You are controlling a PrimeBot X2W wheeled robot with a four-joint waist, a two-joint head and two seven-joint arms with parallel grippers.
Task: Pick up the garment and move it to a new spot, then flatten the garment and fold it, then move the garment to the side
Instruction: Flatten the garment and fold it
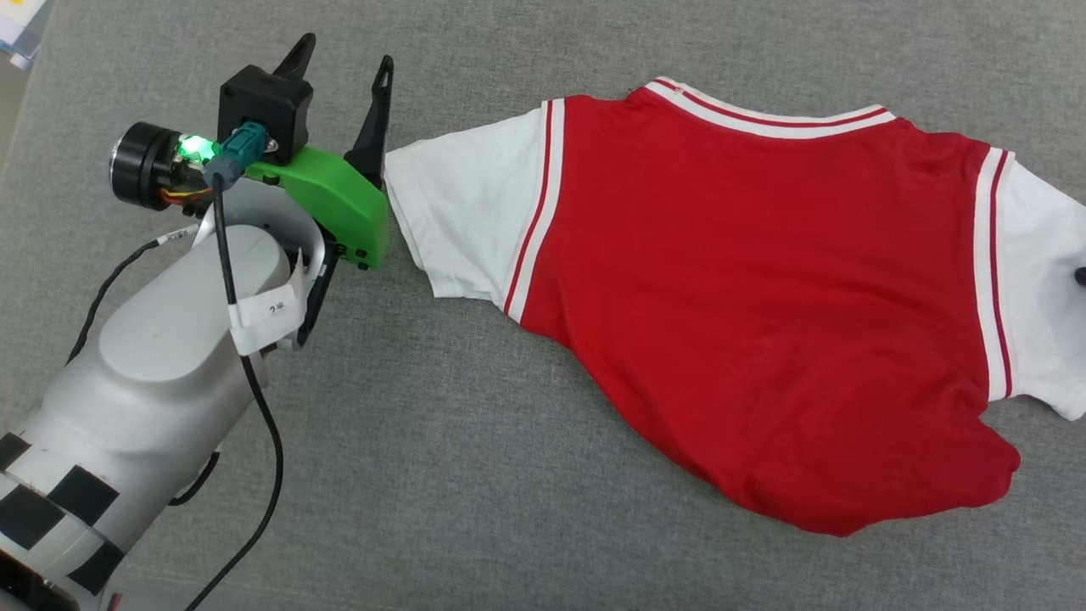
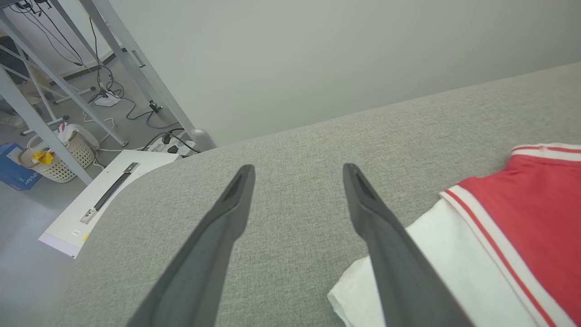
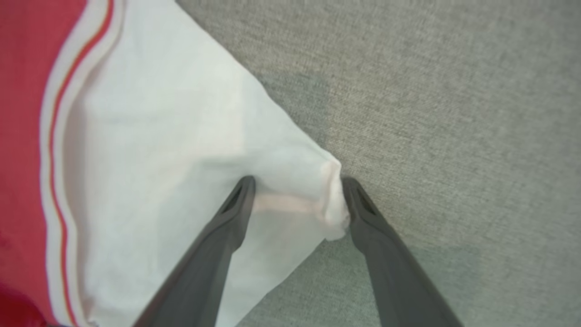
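The garment [image 1: 747, 288], a red T-shirt with white sleeves and striped trim, lies spread on the grey padded surface [image 1: 475, 475], plain side up. My left gripper [image 1: 348, 51] is open just left of the garment's left sleeve [image 1: 458, 212], its right finger by the sleeve's edge. In the left wrist view the left gripper [image 2: 298, 169] stands open over bare grey cloth, and the sleeve [image 2: 454, 263] lies under and beside its right finger. In the right wrist view my right gripper [image 3: 298, 181] is open, its fingers astride the bunched corner of the other white sleeve [image 3: 159, 136].
The surface's rounded far-left corner [image 2: 150, 181] drops to a floor with a white panel [image 2: 104, 200], a basket [image 2: 59, 154], a blue box [image 2: 13, 168], cables and metal table legs [image 2: 136, 68]. A pale wall [image 2: 363, 54] rises behind.
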